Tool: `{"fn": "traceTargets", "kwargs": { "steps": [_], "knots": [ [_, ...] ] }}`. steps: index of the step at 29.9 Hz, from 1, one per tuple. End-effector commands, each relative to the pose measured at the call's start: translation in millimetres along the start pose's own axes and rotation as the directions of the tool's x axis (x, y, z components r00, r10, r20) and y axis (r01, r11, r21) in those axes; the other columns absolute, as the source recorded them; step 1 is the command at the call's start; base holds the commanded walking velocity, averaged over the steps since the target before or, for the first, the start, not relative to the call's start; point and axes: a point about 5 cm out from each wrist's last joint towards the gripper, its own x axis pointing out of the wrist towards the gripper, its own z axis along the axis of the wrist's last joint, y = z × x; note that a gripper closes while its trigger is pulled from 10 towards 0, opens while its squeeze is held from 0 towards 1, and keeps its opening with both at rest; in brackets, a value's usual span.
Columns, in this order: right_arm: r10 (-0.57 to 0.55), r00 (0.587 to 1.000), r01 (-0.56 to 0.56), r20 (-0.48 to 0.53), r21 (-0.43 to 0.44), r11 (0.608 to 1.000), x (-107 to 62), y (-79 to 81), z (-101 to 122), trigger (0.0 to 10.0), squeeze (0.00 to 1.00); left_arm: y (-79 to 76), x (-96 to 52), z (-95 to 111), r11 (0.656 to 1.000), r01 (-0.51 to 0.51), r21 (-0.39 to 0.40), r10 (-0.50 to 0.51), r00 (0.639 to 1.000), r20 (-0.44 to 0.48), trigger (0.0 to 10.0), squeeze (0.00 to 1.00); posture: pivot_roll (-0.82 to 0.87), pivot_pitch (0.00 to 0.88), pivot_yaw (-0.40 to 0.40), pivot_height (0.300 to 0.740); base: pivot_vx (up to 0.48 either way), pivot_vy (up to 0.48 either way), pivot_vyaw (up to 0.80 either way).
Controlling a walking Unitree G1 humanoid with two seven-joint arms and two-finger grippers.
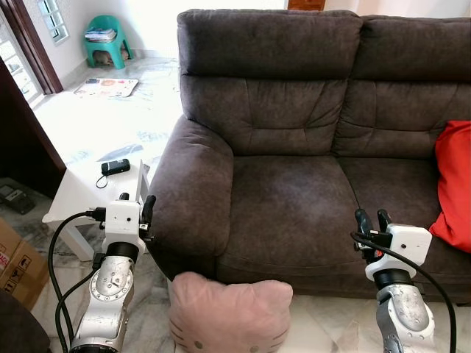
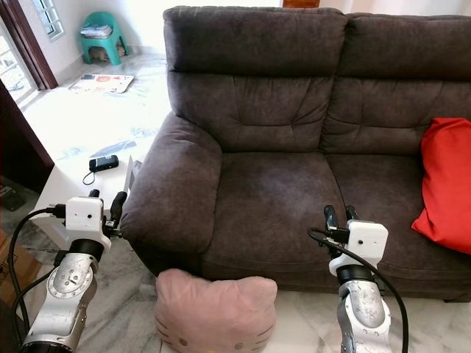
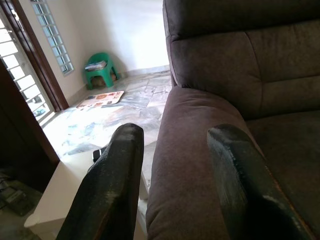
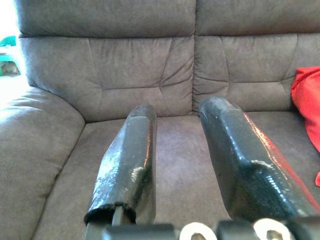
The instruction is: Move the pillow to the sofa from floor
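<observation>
A pink cat-face pillow lies on the floor against the front of the dark brown sofa, between my two arms. My left gripper is raised beside the sofa's left armrest, open and empty. My right gripper is held up in front of the seat cushion, open with nothing between its fingers. Both grippers are above the pillow and apart from it.
A red cushion rests on the sofa's right seat. A white low table with a black device stands left of the armrest. A green stool and a mat lie far back left. Cardboard boxes sit at the left edge.
</observation>
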Motion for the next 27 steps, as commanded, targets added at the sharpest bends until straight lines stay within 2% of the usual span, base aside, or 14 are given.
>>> {"fn": "traceTargets", "kwargs": {
  "steps": [1,27],
  "knots": [
    [0.012,1.000,-0.013,0.024,0.000,1.000,3.2,0.7,7.8,10.0,0.00,-2.7,3.2,5.6,1.000,0.006,-0.007,-0.006,1.000,0.015,10.0,0.00,-0.05,0.029,-0.005,0.681,0.000,0.000,0.00],
    [0.043,0.998,-0.042,0.038,-0.005,0.999,3.6,3.7,10.9,10.0,0.00,-5.7,2.0,4.7,1.000,0.012,-0.012,-0.012,1.000,0.010,10.0,0.00,-0.05,0.033,-0.008,0.663,0.000,0.000,0.00]
  ]
}}
